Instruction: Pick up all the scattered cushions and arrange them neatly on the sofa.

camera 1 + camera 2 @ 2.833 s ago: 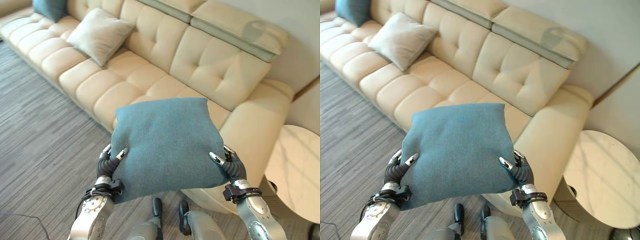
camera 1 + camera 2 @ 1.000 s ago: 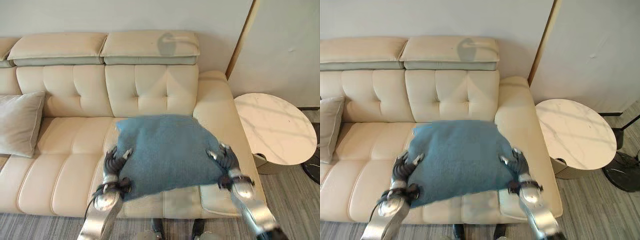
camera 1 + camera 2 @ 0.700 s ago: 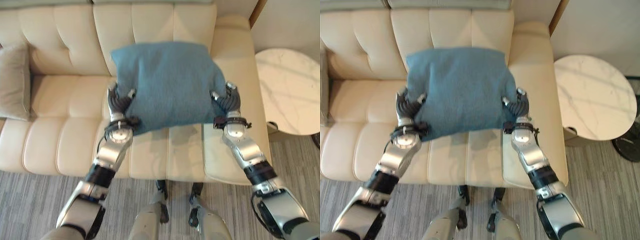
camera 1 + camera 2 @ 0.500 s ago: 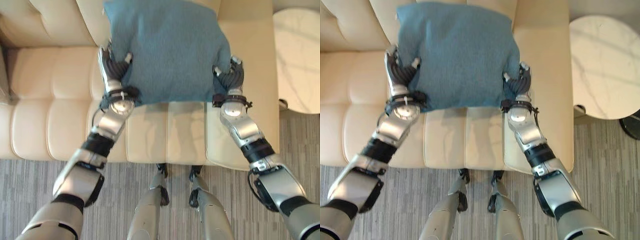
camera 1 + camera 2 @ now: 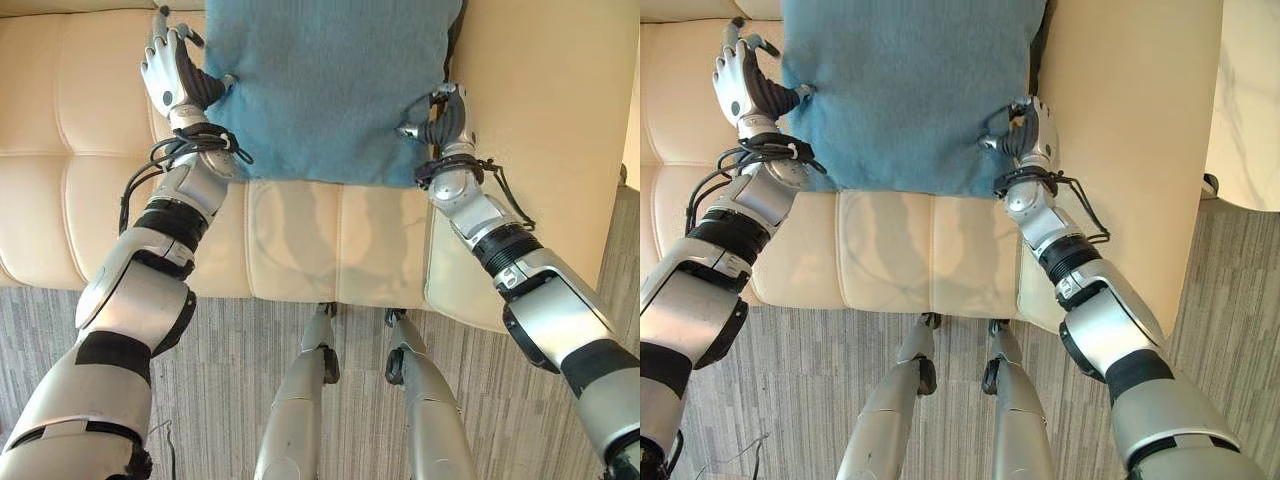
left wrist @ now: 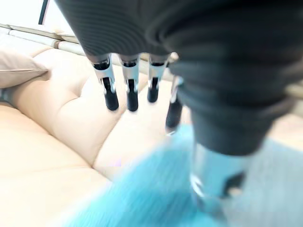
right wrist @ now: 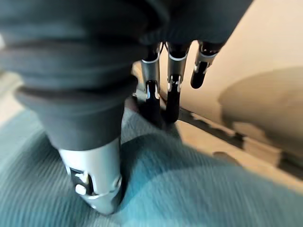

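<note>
Cream tufted sofa (image 5: 100,200) over striped grey floor (image 5: 230,400). Teal cushion (image 5: 330,80) down on the seat at the armrest end, likely being set in place. Left hand (image 5: 172,75) at its left edge, fingers straight and spread. Right hand (image 5: 1025,130) releasing the right edge, thumb pressed into fabric in the right wrist view. Beige cushion (image 6: 21,73) farther along, visible from the left wrist.

The top of the blue cushion (image 5: 325,85) ran past the picture's upper edge. In my left wrist view it was a blur (image 6: 156,189), and beside it the sofa (image 5: 60,150) seat lay in view.
</note>
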Tool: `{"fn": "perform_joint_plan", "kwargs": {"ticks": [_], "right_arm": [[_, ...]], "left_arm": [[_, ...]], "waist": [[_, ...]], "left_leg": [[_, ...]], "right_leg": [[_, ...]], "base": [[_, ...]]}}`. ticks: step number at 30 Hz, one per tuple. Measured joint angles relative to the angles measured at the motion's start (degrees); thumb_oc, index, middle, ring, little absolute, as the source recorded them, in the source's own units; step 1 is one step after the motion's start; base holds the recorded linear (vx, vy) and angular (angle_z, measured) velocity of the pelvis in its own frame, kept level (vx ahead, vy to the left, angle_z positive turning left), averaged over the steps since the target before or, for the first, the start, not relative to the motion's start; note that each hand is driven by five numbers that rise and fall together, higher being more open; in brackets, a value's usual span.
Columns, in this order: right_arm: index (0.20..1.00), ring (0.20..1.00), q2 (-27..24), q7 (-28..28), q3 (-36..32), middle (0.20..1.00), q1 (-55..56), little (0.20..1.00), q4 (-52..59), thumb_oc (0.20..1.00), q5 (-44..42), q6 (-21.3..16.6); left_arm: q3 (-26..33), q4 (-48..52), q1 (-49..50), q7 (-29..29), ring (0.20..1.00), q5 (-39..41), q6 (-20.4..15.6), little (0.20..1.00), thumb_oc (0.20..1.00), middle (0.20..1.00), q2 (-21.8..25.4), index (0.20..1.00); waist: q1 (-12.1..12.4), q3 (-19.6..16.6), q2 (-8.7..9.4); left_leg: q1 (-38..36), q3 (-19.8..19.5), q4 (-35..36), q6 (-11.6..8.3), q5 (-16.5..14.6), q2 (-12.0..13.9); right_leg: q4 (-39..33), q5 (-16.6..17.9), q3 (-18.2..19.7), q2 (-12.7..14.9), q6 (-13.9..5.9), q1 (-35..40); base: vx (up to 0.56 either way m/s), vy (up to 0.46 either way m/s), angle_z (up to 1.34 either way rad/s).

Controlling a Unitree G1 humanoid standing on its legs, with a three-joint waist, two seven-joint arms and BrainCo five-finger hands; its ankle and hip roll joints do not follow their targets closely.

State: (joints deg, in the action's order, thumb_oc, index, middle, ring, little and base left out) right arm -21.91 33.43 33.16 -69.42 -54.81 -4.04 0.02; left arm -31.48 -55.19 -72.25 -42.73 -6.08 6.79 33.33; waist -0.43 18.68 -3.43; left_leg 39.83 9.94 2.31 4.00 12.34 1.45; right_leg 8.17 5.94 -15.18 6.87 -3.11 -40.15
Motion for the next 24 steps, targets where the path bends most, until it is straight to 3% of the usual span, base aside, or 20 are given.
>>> {"fn": "perform_joint_plan", "kwargs": {"ticks": [2,5,6,7,8,12,16,20,22,24], "right_arm": [[1.0,1.0,-0.19,-1.94,-2.1,1.0,0.71,1.0,-3.24,1.0,0.39,0.43],[1.0,1.0,-1.31,-2.67,-6.39,1.0,3.24,1.0,-0.66,1.0,-0.71,0.56],[1.0,1.0,-1.67,-2.83,-10.31,1.0,6.66,1.0,2.43,1.0,-2.12,0.5],[1.0,1.0,-1.94,-2.92,-11.41,1.0,8.17,1.0,2.76,1.0,-2.92,0.53],[1.0,1.0,-2.18,-2.96,-14.88,1.0,12.86,1.0,5.96,1.0,-5.06,0.52],[1.0,1.0,0.27,-4.99,-22.42,1.0,30.11,1.0,18.08,1.0,-8.41,0.29],[1.0,1.0,4.29,-9.8,-24.04,1.0,46.16,1.0,22.16,1.0,-11.58,0.38],[1.0,1.0,6.21,-15.96,-23.99,1.0,53.81,1.0,23.26,1.0,-13.51,0.54],[1.0,1.0,6.46,-18.92,-23.06,1.0,57.49,1.0,23.19,1.0,-13.37,0.77],[1.0,1.0,6.72,-20.8,-22.62,1.0,60.5,1.0,23.0,1.0,-12.8,2.16]], "left_arm": [[2.69,-1.77,2.29,4.29,1.0,4.66,-2.06,1.0,1.0,1.0,-0.35,1.0],[8.63,-0.02,8.1,7.43,1.0,12.03,-3.75,1.0,1.0,1.0,-0.34,1.0],[13.95,2.9,13.49,9.19,1.0,17.43,-5.53,1.0,1.0,1.0,-0.71,1.0],[14.18,3.03,15.59,10.01,1.0,20.12,-5.97,1.0,1.0,1.0,-0.63,1.0],[18.13,6.65,21.69,11.96,1.0,26.05,-7.51,1.0,1.0,1.0,-1.4,1.0],[27.4,19.09,40.68,16.39,1.0,34.56,-10.54,1.0,1.0,1.0,-4.04,1.0],[29.97,24.63,56.77,19.66,1.0,36.45,-10.74,1.0,1.0,1.0,-9.73,1.0],[30.01,27.6,64.06,22.72,1.0,36.43,-10.0,1.0,1.0,1.0,-14.3,1.0],[28.93,27.72,66.98,24.53,1.0,35.75,-9.37,1.0,1.0,1.0,-15.66,1.0],[28.8,27.65,69.65,25.88,1.0,33.91,-8.49,1.0,1.0,1.0,-16.78,1.0]], "waist": [[-0.05,0.18,0.27],[-0.49,0.15,0.36],[-0.81,0.14,0.47],[-0.75,0.13,0.51],[-0.93,0.03,0.68],[-0.98,-0.17,2.13],[-1.15,-1.02,3.81],[-0.99,-1.88,4.83],[-1.0,-4.03,5.2],[-0.99,-5.33,5.35]], "left_leg": [[-4.14,0.03,0.07,0.0,0.0,-0.06],[-8.09,0.01,0.35,0.0,-0.02,-0.16],[-10.78,0.03,1.01,-0.01,-0.02,-0.3],[-12.15,0.02,1.2,-0.03,-0.04,-0.36],[-14.03,0.01,1.27,-1.22,-0.9,-0.29],[-19.36,0.19,2.28,-2.21,-1.62,0.24],[-24.9,0.33,2.35,-4.26,-3.27,0.19],[-27.95,0.34,2.36,-4.16,-3.33,0.29],[-28.73,0.35,2.37,-4.02,-3.77,0.32],[-30.76,0.74,2.39,-4.01,-4.39,0.23]], "right_leg": [[4.31,-1.86,1.23,0.52,-0.62,1.93],[2.61,-1.91,1.1,0.33,-0.66,6.46],[0.43,-1.91,1.0,0.11,-0.66,9.98],[-0.63,-1.91,0.98,-0.02,-0.66,11.74],[-2.37,-2.33,1.03,-0.55,-1.19,14.28],[-7.45,-0.99,1.19,-1.57,-0.62,21.09],[-13.09,0.76,1.29,-2.11,-0.81,28.9],[-12.91,1.27,1.27,-2.36,-0.23,31.98],[-12.92,1.24,1.31,-2.33,-0.24,32.71],[-13.23,0.6,1.56,-2.28,-1.03,34.63]], "base": [[0.01,-0.001,-0.02],[0.0,0.0,-0.04],[0.0,0.0,0.0],[0.0,0.0,0.0],[0.05,-0.001,-0.07],[0.03,0.024,-0.09],[0.02,0.053,-0.03],[-0.03,0.05,-0.03],[-0.03,0.062,-0.02],[-0.03,0.051,-0.1]]}}
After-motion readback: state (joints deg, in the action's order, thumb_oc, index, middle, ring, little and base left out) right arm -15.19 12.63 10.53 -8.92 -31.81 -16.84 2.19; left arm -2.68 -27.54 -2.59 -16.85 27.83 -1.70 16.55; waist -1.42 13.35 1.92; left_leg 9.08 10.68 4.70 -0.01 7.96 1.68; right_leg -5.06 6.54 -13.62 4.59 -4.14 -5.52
